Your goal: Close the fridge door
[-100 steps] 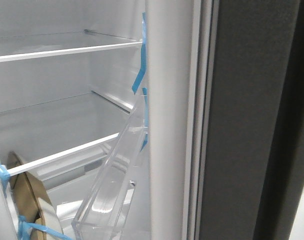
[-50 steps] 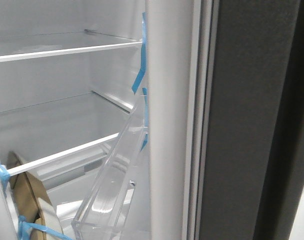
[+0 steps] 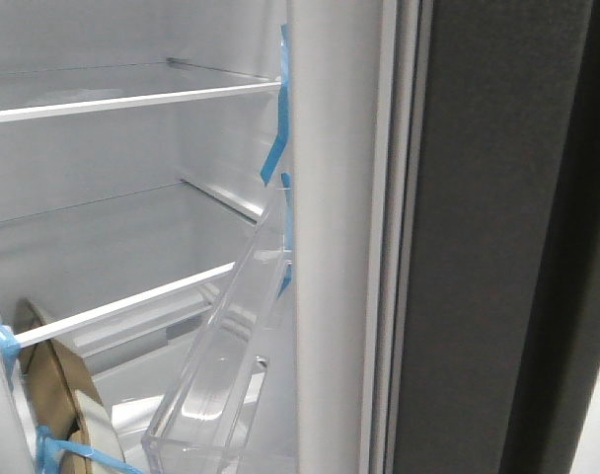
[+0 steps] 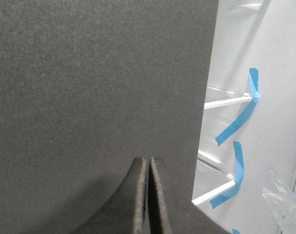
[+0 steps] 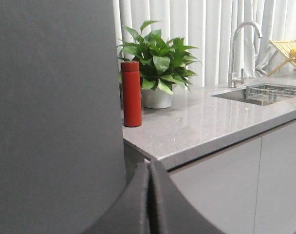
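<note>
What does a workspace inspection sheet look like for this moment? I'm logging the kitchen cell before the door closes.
Surface: grey countertop, glossy, with a sink set in.
Job's things: fridge door open; white lining, clear bin with blue tape.
Clutter: cardboard item taped low inside the fridge; red bottle and potted plant on the counter.
Grippers: left gripper shut, empty, against a dark panel; right gripper shut, empty.
Cables: nothing seen.
Surroundings: faucet, wooden rack, white curtains.
</note>
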`<control>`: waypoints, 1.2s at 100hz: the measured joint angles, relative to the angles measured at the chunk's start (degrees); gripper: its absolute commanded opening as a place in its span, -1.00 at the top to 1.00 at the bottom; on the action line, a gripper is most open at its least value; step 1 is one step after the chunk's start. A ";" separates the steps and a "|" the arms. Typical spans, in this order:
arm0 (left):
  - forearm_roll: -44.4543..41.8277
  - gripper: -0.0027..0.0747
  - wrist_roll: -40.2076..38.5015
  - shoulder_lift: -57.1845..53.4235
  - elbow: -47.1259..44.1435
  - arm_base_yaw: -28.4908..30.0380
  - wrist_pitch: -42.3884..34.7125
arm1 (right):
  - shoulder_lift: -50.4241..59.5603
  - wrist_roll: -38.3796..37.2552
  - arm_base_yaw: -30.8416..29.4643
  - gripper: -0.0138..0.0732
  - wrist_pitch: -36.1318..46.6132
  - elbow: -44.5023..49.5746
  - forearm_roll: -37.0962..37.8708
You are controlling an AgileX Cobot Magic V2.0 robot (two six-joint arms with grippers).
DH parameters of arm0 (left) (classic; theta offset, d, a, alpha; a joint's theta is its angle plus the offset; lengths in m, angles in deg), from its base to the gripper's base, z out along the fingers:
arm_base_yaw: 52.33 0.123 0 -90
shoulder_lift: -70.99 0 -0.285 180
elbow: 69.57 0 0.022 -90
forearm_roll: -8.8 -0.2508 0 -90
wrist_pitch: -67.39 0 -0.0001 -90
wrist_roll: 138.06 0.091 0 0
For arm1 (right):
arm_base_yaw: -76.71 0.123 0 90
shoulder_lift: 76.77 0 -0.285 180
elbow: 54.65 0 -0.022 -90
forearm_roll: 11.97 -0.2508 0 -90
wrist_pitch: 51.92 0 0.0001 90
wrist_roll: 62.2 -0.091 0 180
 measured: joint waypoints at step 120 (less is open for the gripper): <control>0.00 0.99 0.00 0.00 0.00 0.00 0.00 | -27.80 -0.19 32.53 0.86 -8.84 -37.76 -4.18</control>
